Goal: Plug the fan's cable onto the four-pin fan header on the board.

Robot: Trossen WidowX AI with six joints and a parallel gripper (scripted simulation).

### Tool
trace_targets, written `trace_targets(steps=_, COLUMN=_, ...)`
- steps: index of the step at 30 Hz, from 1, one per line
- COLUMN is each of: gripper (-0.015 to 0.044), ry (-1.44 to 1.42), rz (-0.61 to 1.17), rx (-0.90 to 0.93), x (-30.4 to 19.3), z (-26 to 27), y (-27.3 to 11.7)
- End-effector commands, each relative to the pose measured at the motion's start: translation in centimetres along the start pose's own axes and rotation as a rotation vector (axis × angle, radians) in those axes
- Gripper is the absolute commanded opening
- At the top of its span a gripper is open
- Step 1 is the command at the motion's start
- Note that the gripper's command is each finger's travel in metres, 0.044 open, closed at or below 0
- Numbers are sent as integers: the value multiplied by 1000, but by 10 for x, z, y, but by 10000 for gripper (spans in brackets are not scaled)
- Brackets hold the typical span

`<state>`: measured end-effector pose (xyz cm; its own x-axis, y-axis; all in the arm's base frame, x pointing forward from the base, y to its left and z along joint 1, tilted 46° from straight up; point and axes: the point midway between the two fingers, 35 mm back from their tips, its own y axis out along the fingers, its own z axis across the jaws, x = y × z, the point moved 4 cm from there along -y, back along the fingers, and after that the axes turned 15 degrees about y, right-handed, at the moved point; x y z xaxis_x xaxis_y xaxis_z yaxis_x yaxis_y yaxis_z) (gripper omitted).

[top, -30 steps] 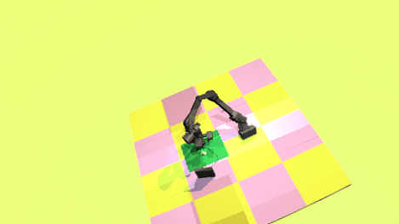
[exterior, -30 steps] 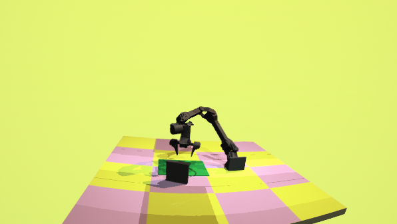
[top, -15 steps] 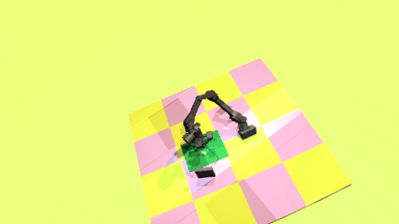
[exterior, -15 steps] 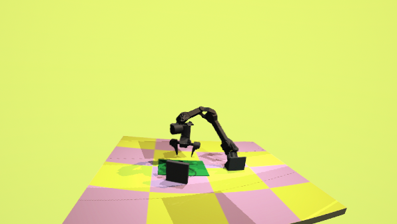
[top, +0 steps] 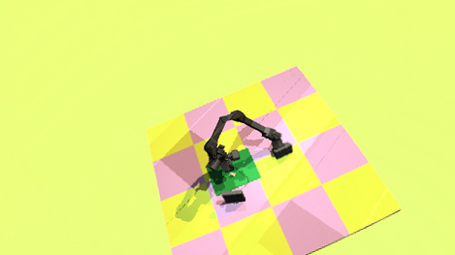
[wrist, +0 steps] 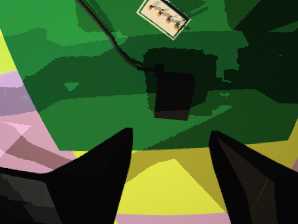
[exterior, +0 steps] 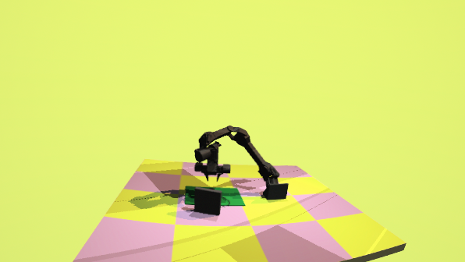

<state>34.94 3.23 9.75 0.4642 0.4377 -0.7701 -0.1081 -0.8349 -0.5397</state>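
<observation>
The green board (top: 249, 175) (exterior: 235, 200) (wrist: 75, 132) lies flat on the checkered surface. The fan header (wrist: 164, 18) is a pale outlined block with a row of small pins at the top of the wrist view. The plug (wrist: 175, 97) is a black block lying apart from the header, over the board, with the thin black cable (wrist: 116, 46) running from its upper left corner to the upper left. My gripper (exterior: 212, 180) (wrist: 171, 136) is partly open and empty, above the board. In the wrist view its fingertips stand just below the plug, one to each side.
A black upright slab (top: 234, 197) (exterior: 207, 201), possibly the fan, stands just beyond the board's near edge. The arm's base (top: 282, 151) (exterior: 276, 191) stands right of the board. Dark shadows cross the board and the pink and yellow squares.
</observation>
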Motion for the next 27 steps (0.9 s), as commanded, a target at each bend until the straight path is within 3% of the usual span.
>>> trace_targets(steps=1, gripper=210, ry=1, rz=10, rx=-10, x=0, z=-3, y=-2)
trace_targets(steps=27, gripper=210, ry=51, rz=22, rx=-30, x=12, z=-1, y=48)
